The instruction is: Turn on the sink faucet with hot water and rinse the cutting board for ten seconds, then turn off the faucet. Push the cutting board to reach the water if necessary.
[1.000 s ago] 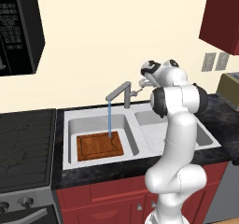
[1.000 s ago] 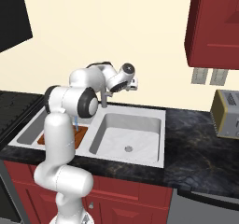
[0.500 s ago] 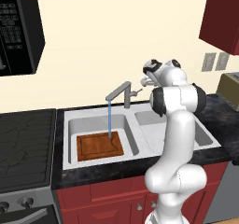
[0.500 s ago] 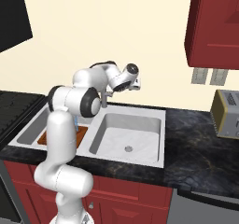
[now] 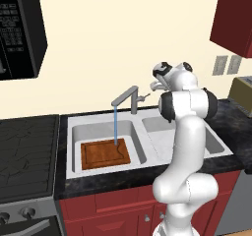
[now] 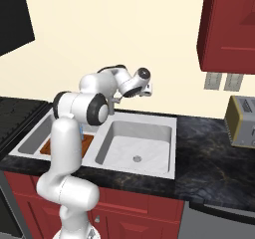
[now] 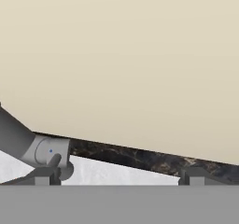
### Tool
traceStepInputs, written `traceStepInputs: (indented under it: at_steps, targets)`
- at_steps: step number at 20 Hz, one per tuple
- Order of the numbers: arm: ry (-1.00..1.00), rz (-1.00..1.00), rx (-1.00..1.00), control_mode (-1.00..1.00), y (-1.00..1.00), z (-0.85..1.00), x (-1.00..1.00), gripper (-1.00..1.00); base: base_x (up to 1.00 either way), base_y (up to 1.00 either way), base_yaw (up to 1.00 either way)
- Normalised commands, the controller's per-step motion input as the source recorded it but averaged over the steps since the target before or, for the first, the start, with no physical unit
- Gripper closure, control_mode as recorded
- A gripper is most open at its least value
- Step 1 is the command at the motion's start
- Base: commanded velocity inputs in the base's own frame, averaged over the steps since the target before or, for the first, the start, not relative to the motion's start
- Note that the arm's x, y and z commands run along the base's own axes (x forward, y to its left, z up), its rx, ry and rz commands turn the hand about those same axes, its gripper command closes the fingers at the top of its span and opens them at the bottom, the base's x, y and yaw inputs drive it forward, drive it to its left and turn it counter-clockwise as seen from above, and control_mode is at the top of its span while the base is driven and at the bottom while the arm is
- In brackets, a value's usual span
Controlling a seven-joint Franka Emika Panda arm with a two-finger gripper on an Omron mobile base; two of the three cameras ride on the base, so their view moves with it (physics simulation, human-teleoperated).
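Observation:
The grey sink faucet (image 5: 131,99) stands behind the divider of the white-grey sink (image 5: 68,146), its spout angled left. From the spout the water (image 5: 115,127) falls as a thin blue stream onto the reddish-brown cutting board (image 5: 105,154), which lies flat in the left basin. My gripper (image 5: 153,86) hovers just right of the faucet's side lever (image 5: 142,98), above the counter's back edge, touching nothing. In the hand view the fingertips (image 7: 46,176) stand wide apart, so the gripper (image 7: 121,178) is open, with the faucet post (image 7: 16,139) at the left. From the right, my arm hides most of the cutting board (image 6: 49,145).
The right basin (image 6: 149,133) has a round drain (image 6: 137,158). A toaster (image 6: 242,121) sits on the black counter at the far right, below wall outlets (image 6: 222,81). A stove (image 5: 24,151) lies left of the sink, under a microwave (image 5: 17,28). Red cabinets hang overhead.
My hand has drifted slightly to the right, away from the faucet lever. The water keeps running onto the board, which has not moved.

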Motion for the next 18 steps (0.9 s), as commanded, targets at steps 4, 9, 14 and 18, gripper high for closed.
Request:
traceStepInputs:
  at_steps: [4, 9, 14, 18]
  targets:
    - [0.00, 0.00, 0.00, -1.00, -0.04, -0.10, 0.00, -1.00, 0.00, 0.00, 0.00]
    - [0.00, 0.00, 0.00, -1.00, 0.00, -0.19, 0.00, -1.00, 0.00, 0.00, 0.00]
    - [0.00, 0.00, 0.00, -1.00, 0.00, -0.11, 0.01, -1.00, 0.00, 0.00, 0.00]
    - [0.00, 0.00, 0.00, -1.00, 0.00, -0.01, 0.01, -1.00, 0.00, 0.00, 0.00]
